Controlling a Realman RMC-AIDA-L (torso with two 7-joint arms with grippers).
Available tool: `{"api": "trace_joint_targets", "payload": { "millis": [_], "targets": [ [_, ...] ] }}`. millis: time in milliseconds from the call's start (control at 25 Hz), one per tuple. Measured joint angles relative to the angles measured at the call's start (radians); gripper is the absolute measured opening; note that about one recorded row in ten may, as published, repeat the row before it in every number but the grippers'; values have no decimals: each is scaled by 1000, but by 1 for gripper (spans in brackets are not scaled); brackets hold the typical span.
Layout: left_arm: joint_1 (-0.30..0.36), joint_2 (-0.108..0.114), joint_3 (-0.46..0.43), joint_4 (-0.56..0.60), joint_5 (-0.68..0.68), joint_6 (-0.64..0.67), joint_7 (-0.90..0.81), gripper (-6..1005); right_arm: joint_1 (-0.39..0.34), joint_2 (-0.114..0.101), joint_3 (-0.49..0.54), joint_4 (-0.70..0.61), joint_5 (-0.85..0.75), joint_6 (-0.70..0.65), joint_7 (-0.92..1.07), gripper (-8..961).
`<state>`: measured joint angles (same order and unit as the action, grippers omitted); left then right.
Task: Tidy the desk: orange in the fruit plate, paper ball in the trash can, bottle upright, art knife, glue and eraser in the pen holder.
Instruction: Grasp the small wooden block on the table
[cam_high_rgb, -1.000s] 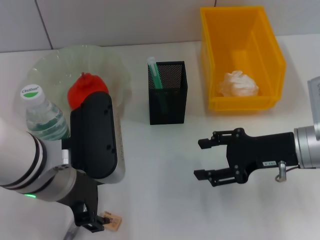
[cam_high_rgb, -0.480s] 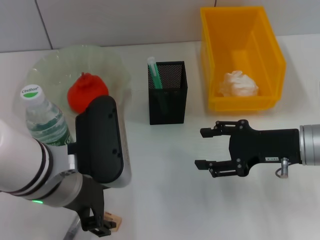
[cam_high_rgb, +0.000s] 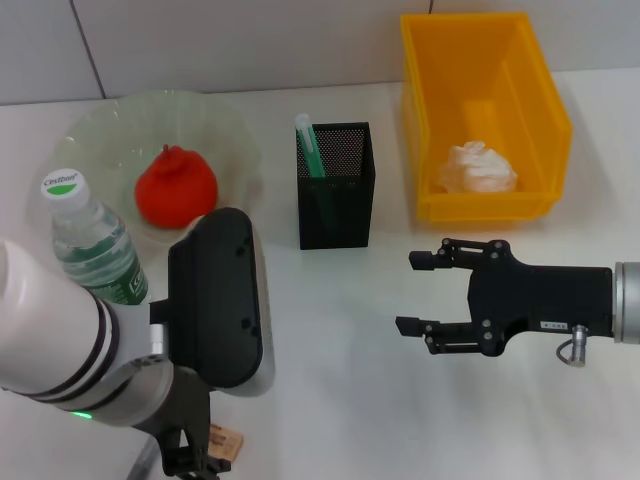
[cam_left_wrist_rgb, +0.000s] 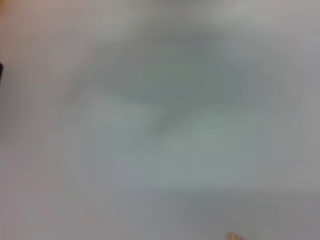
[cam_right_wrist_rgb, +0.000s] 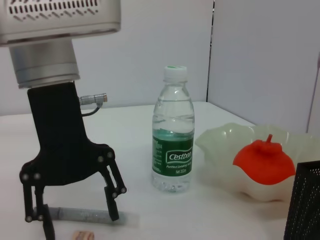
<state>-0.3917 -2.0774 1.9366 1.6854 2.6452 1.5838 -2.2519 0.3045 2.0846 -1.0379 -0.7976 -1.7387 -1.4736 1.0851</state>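
The orange (cam_high_rgb: 176, 187) lies in the pale-green fruit plate (cam_high_rgb: 100, 125). Beside the plate the bottle (cam_high_rgb: 92, 245) stands upright. Inside the yellow trash can (cam_high_rgb: 480, 208) rests the paper ball (cam_high_rgb: 480, 168). A green-and-white stick (cam_high_rgb: 308, 145), likely the glue, stands in the black mesh pen holder (cam_high_rgb: 340, 210). My left gripper (cam_right_wrist_rgb: 75, 216) is open, fingertips down at the table over a slim grey bar (cam_right_wrist_rgb: 80, 215), seemingly the art knife. The tan eraser (cam_high_rgb: 226, 441) lies just beside it. My right gripper (cam_high_rgb: 418, 292) hovers open and holds nothing, right of the pen holder.
My bulky left forearm (cam_high_rgb: 63, 345) covers the table in front of the fruit plate and hides part of the left gripper from the head view. The trash can stands at the back right, and a white wall runs behind the table.
My left arm has slid nearer and to the right, uncovering the orange. The right gripper has drifted right and slightly up, still open.
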Motion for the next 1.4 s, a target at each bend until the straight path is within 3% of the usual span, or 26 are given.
{"api": "trace_joint_targets", "payload": {
  "millis": [600, 920, 1400],
  "targets": [
    [-78, -1, 106, -25, 66, 33, -14, 741, 4, -2, -1, 24, 1, 3, -1, 763],
    [-165, -3, 134, -117, 65, 37, -61, 740, 13, -3, 0, 41, 1, 5, -1, 763],
    [-191, -3, 161, -124, 65, 38, -64, 738, 17, -3, 1, 41, 1, 11, -1, 762]
  ]
}}
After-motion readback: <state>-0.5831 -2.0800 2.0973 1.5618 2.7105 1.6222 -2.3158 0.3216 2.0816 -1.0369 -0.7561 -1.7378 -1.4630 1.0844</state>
